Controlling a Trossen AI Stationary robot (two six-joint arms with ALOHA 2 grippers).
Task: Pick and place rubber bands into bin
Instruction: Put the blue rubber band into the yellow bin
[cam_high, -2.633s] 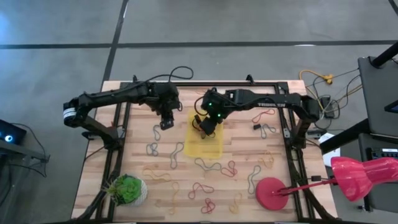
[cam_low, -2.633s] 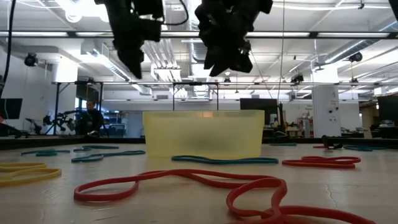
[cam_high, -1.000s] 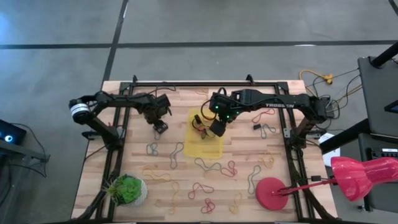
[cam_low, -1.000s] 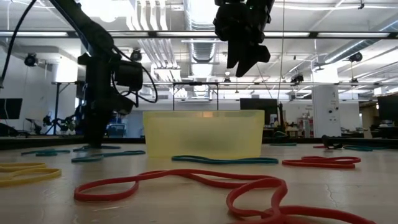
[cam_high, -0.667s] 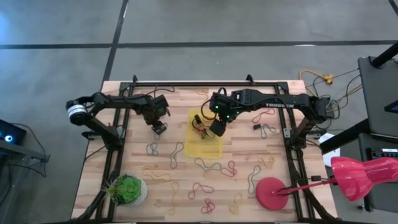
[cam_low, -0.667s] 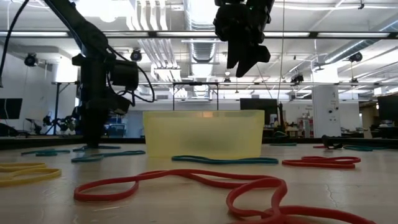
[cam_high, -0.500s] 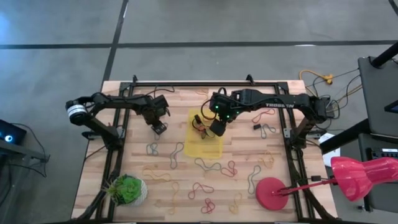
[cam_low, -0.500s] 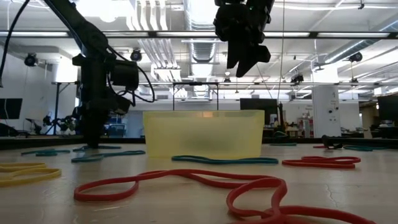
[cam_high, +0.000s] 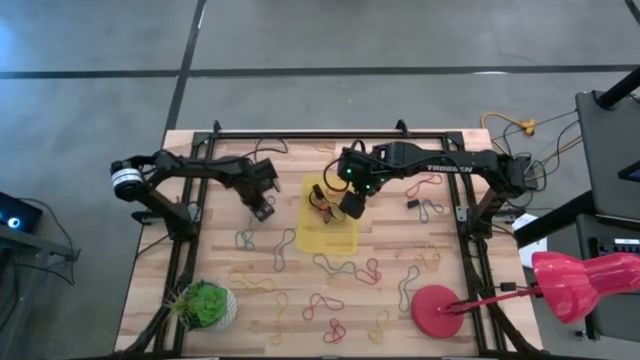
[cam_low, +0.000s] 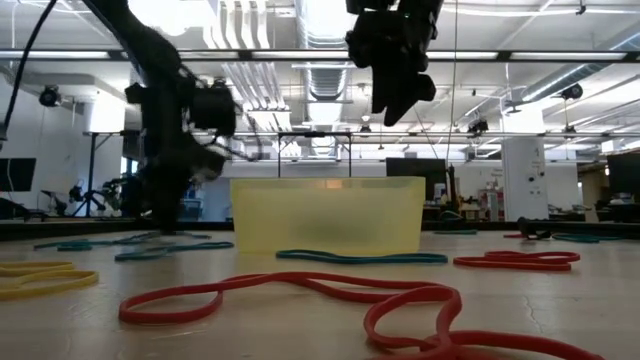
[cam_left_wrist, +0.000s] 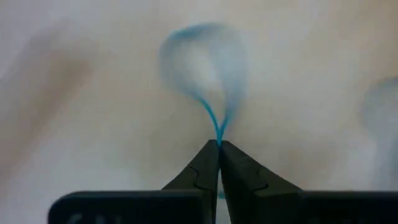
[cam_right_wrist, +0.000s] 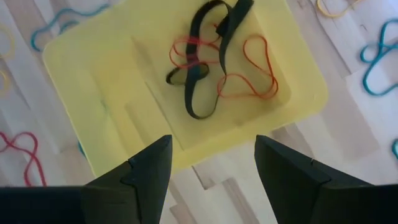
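Observation:
The bin, a shallow translucent yellow tray, stands mid-table; it also shows in the low view. Black and red rubber bands lie inside it. My left gripper is low over the table to the bin's left and shut on a blue rubber band, whose loop shows blurred. My right gripper hovers open and empty above the bin; it also shows in the high view. Many loose bands lie on the table, such as a blue-grey one and a red one. My left gripper pinches the blue band at the narrow end of its loop between its two shut fingertips. The fingers point down at the table. The rest of the loop spreads out beyond the fingertips; whether it still lies on the wood I cannot tell.
A green plant ball stands at the near left and a round red disc at the near right. A small dark block lies right of the bin. Loose bands cover the table's near half.
My left gripper has come down low and shut on the blue band. My right gripper has moved a little sideways and opened wider above the bin.

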